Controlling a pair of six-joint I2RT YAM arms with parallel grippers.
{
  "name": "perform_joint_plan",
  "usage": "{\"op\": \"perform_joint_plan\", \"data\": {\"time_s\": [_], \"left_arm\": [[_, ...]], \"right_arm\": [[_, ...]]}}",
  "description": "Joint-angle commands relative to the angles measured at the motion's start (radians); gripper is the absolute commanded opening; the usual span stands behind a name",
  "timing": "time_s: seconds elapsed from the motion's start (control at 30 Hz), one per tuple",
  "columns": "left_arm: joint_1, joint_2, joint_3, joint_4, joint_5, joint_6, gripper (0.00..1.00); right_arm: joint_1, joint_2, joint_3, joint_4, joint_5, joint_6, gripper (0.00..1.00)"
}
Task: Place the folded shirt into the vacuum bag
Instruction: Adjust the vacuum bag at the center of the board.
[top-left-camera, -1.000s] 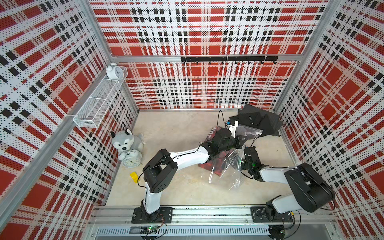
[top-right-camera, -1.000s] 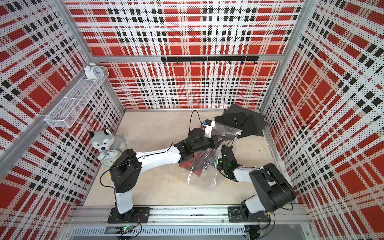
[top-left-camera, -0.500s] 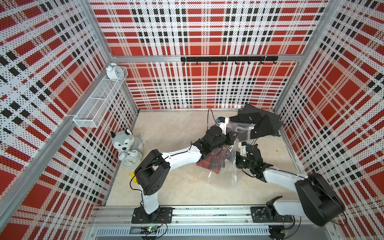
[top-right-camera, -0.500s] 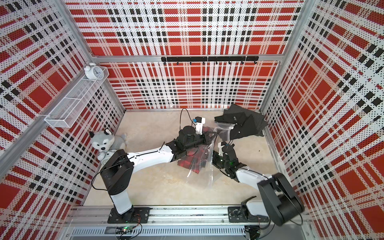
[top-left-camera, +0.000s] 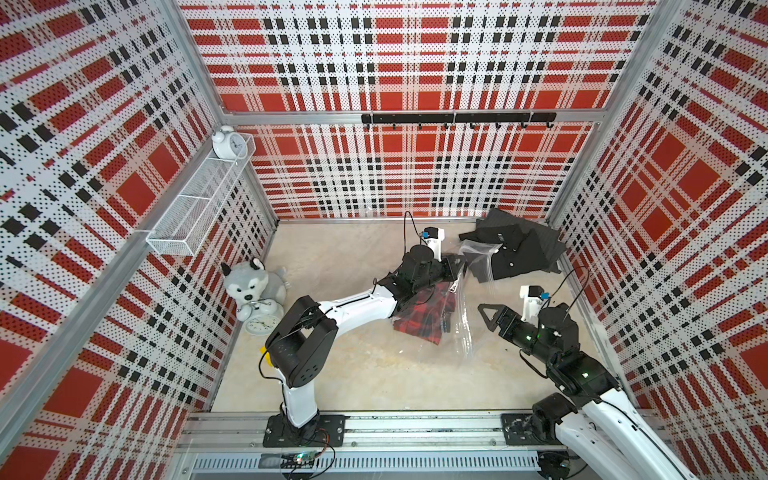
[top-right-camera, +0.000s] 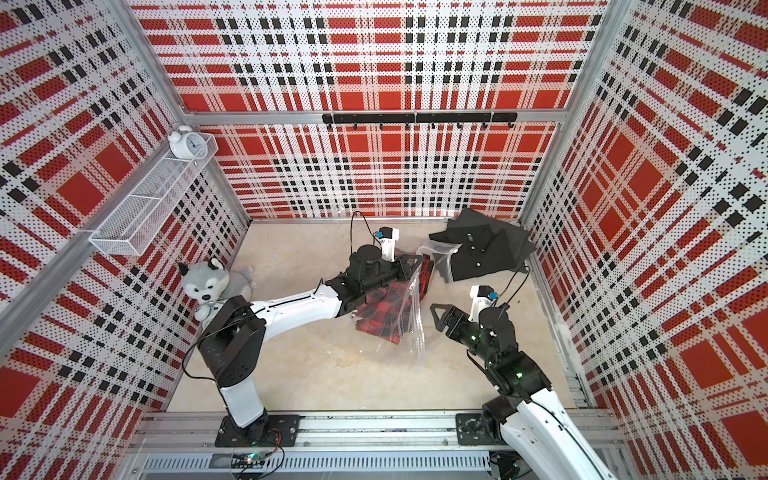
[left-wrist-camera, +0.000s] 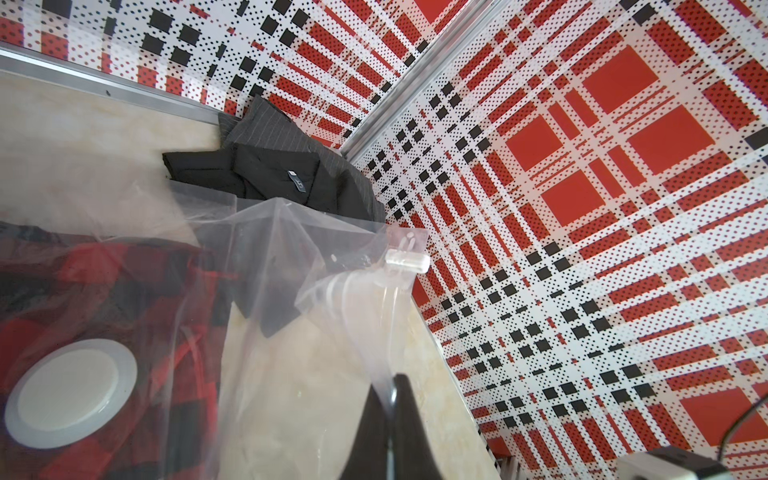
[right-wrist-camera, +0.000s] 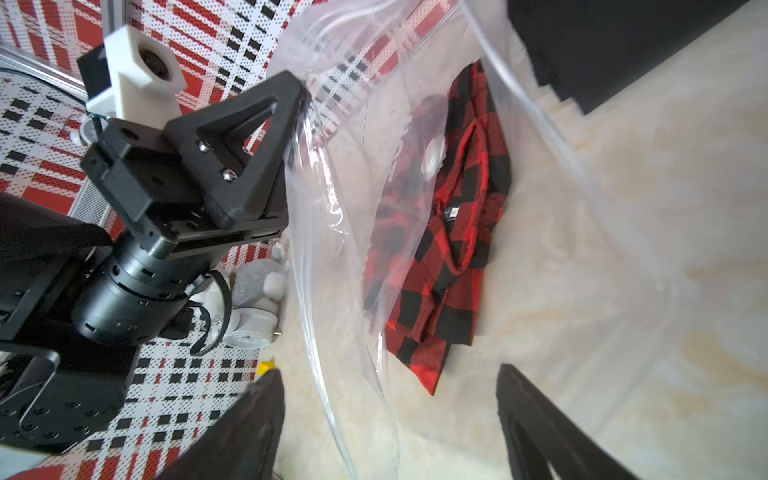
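Note:
The folded shirt (top-left-camera: 419, 320) (top-right-camera: 380, 318) (right-wrist-camera: 453, 232), red-and-black checked, lies on the floor inside the vacuum bag (top-left-camera: 462, 332) (top-right-camera: 413, 320) (right-wrist-camera: 332, 216). In the left wrist view I see the shirt (left-wrist-camera: 104, 282) through the clear plastic, under the bag's round white valve cap (left-wrist-camera: 70, 392) (right-wrist-camera: 432, 160). My left gripper (top-left-camera: 455, 266) (top-right-camera: 415, 264) (left-wrist-camera: 390, 382) is shut on the bag's top edge and holds it up off the floor. Outside the bag's mouth my right gripper (top-left-camera: 488, 316) (top-right-camera: 440, 313) (right-wrist-camera: 388, 372) stands open and empty.
A pile of dark shirts (top-left-camera: 519, 249) (top-right-camera: 482, 249) (left-wrist-camera: 270, 170) lies in the back right corner, partly under the bag. At the left wall sit a plush husky (top-left-camera: 249, 282) and a clock (top-left-camera: 262, 324). A wire shelf (top-left-camera: 199, 208) holds an alarm clock (top-left-camera: 226, 143).
My right gripper has opened and drawn back out of the bag's mouth, leaving the checked shirt inside. The left gripper has kept its hold on the bag edge.

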Motion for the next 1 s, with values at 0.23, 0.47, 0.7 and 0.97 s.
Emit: {"op": "perform_joint_plan", "data": {"time_s": [0.23, 0.47, 0.7, 0.97], "left_arm": [[0.009, -0.088, 0.018, -0.051, -0.033, 0.041, 0.0], [0.007, -0.134, 0.003, -0.067, -0.057, 0.049, 0.0], [0.013, -0.153, 0.014, -0.077, -0.067, 0.06, 0.0], [0.072, -0.195, 0.036, -0.111, -0.05, 0.097, 0.0]], "right_arm": [[-0.055, 0.146, 0.051, -0.218, 0.186, -0.133, 0.86], [-0.112, 0.307, -0.024, 0.007, 0.031, -0.149, 0.8], [-0.089, 0.493, -0.032, 0.252, -0.14, -0.085, 0.49], [-0.044, 0.494, 0.158, 0.202, -0.154, -0.061, 0.11]]}}
